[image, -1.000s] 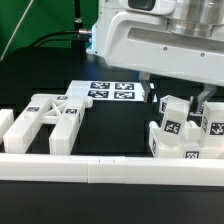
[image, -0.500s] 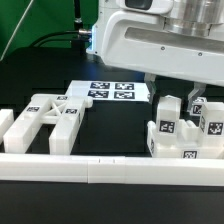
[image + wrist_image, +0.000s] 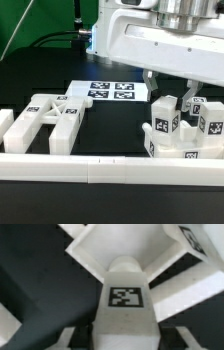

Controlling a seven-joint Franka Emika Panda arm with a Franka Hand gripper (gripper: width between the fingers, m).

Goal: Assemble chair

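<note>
My gripper (image 3: 172, 95) hangs over the cluster of white tagged chair pieces (image 3: 185, 140) at the exterior view's right. Its fingers (image 3: 151, 84) straddle an upright white chair post (image 3: 166, 115) and close on it. In the wrist view the post (image 3: 124, 274) with its square tag runs between the two fingers (image 3: 76, 336), and the dark pads lie against its sides; the gripper (image 3: 125, 339) is centred on it. A ladder-like white chair frame (image 3: 50, 115) lies at the exterior view's left, apart from the gripper.
The marker board (image 3: 112, 90) lies flat behind the middle. A long plain white border bar (image 3: 100, 168) runs along the front. A small white block (image 3: 5, 122) sits at the far left edge. Black table surface (image 3: 110, 130) lies between the two part groups.
The finger on the exterior view's right has moved inward toward the post, narrowing the gap. The gripper has kept its height, and the chair pieces at the right have shifted a little.
</note>
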